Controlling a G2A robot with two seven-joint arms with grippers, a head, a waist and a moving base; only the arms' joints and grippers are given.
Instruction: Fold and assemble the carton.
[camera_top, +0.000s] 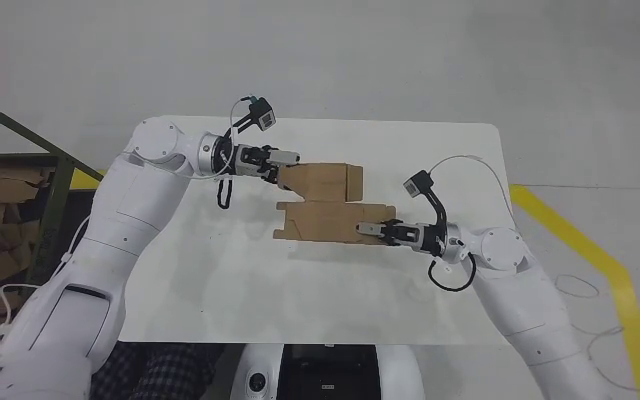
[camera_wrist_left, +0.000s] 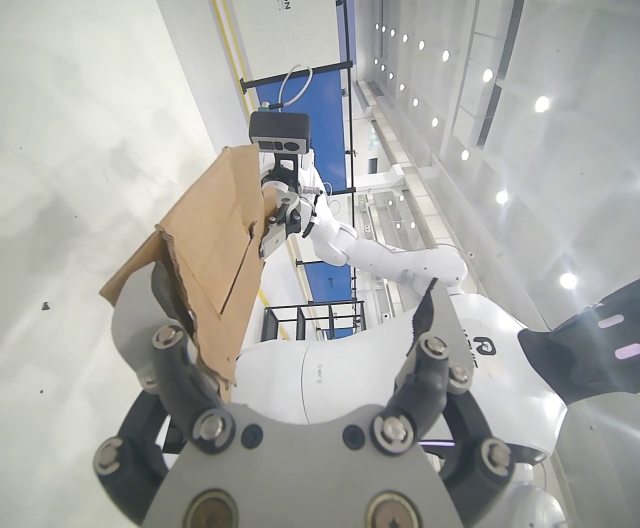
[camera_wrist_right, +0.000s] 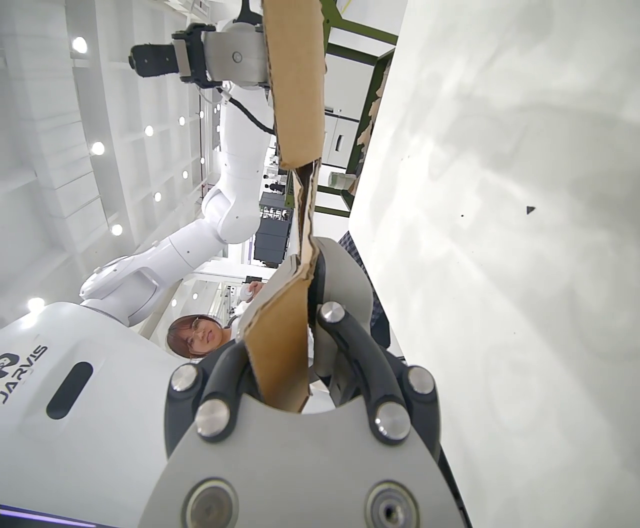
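White tabletop (camera_top: 300, 290) at centre frame; yellow floor stripe (camera_top: 575, 240) at right, dark green rack (camera_top: 40, 150) with brown cardboard at far left.

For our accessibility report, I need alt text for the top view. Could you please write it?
A brown carton, partly folded, is between two white robot arms over a white table. The right claw grips its edge nearer the robot, and the open left claw touches its far corner on the other side.

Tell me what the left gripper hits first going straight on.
The carton: its edge lies by one finger of the open left gripper, likely touching; depth is unclear.
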